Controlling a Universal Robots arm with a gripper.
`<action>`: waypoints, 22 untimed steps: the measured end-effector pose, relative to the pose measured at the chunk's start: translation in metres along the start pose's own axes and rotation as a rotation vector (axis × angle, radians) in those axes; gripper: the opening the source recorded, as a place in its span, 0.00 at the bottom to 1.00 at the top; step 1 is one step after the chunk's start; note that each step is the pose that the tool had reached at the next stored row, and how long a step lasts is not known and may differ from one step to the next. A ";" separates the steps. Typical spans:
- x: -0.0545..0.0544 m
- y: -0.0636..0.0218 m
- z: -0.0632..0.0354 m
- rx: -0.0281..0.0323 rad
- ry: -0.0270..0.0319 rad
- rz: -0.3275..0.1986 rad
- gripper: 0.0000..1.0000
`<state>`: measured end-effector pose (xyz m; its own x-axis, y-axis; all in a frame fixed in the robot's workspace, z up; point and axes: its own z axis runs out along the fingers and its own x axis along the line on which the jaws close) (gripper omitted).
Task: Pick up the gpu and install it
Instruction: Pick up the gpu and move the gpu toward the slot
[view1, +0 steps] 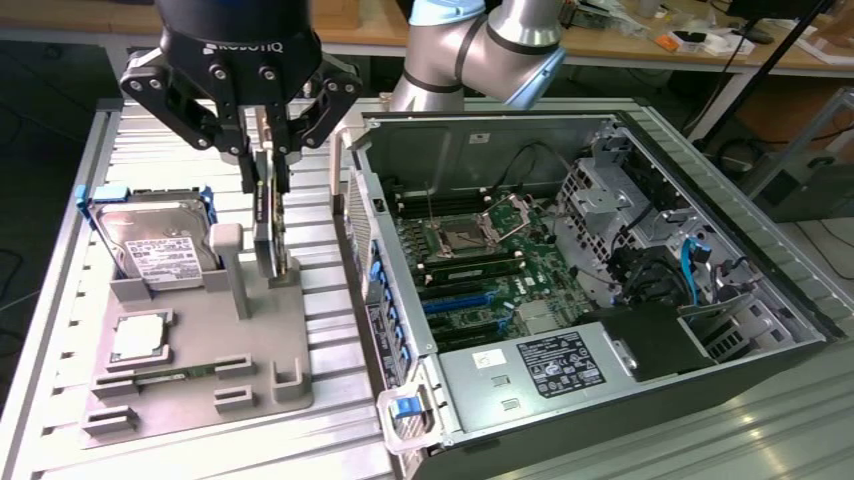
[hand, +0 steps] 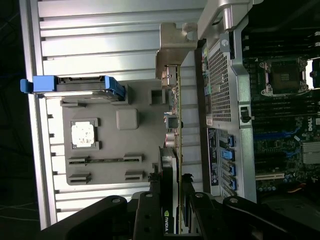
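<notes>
1. The open computer case (view1: 494, 117) lies on its side at three o'clock from the fixture tray (view1: 254, 338) in the exterior view, with its motherboard (view1: 494, 260) facing up.
2. The gripper (view1: 267, 170) hangs over the tray's twelve-o'clock end, its fingers pressed against both faces of the gpu (view1: 276, 235).
3. The gpu stands on edge in its tray slot, at three o'clock from the hard drive (view1: 160, 250). Whether its lower edge has left the slot I cannot tell.
4. The CPU chip (view1: 139, 340) lies flat at six o'clock from the hard drive.
5. Risks, as I judge them:
   - The thin card may pivot in so narrow a pinch.
   - Its bracket may catch the case's near wall in passing.
   - A tilted card would jam the motherboard slot.
   - A crooked lift could drag the tray.
</notes>
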<state>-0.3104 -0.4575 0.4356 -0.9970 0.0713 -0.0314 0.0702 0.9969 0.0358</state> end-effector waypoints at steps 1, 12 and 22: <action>-0.002 0.0001 0.0002 -0.0001 -0.0002 0.000 0.27; -0.012 0.0008 0.0006 0.0010 -0.0004 0.000 0.27; -0.018 0.0012 0.0008 0.0015 -0.0003 0.000 0.27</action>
<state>-0.2925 -0.4576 0.4355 -0.9970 0.0712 -0.0317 0.0701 0.9970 0.0343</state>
